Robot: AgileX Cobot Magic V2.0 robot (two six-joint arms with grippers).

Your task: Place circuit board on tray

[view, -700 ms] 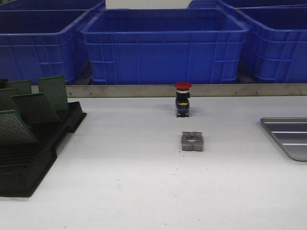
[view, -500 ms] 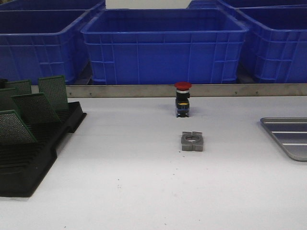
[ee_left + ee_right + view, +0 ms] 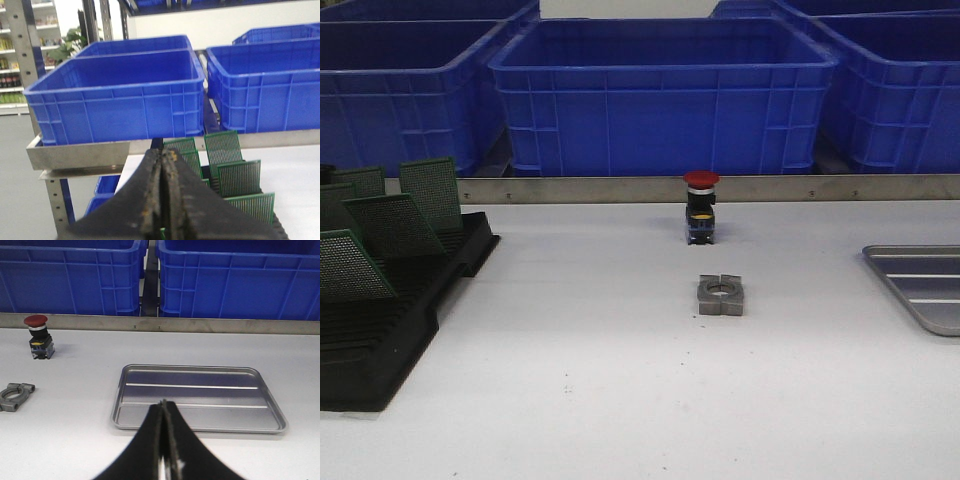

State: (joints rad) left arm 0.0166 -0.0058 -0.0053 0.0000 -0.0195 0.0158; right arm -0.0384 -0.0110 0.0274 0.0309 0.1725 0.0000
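Several green circuit boards stand tilted in a black slotted rack at the table's left; they also show in the left wrist view. The silver-grey tray lies at the right edge, empty, and fills the middle of the right wrist view. My left gripper is shut and empty, above and short of the boards. My right gripper is shut and empty, its tip over the tray's near rim. Neither gripper shows in the front view.
A red-capped push button stands at the table's middle back, with a grey metal clamp in front of it. Blue plastic crates line the back behind a metal rail.
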